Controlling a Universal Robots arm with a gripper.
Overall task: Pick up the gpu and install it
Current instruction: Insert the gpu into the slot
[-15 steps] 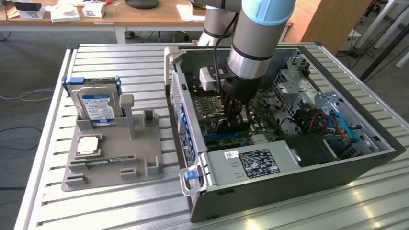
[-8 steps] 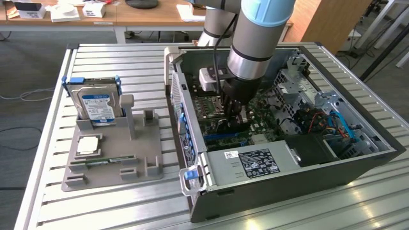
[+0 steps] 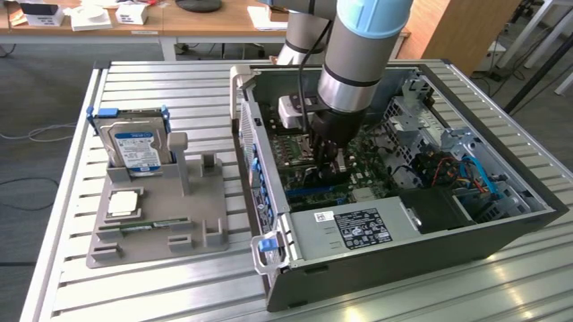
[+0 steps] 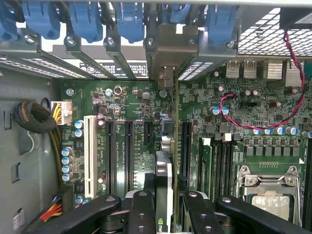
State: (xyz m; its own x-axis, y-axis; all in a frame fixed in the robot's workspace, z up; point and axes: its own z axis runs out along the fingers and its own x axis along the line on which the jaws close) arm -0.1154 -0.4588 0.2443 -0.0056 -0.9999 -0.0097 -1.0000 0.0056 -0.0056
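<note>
My gripper (image 3: 329,159) reaches down into the open computer case (image 3: 501,235), over the green motherboard (image 3: 309,168). In the wrist view the gpu (image 4: 164,170) shows edge-on between the black fingers (image 4: 141,214), and the jaws are shut on it. It stands upright on the motherboard (image 4: 126,97), in line with the black expansion slots (image 4: 129,146). Its metal bracket (image 4: 168,53) is at the case's rear wall, among the slot covers. Whether its lower edge is fully down in a slot I cannot tell.
On the exterior view's left, a grey holder (image 3: 157,221) carries a silver hard drive (image 3: 134,144), a square chip (image 3: 123,203) and a narrow green memory stick (image 3: 143,228). A power supply (image 3: 353,228) fills the case's near end. Blue latches (image 4: 87,19), red-black wires (image 4: 243,122) and the processor socket (image 4: 268,195) surround the gpu.
</note>
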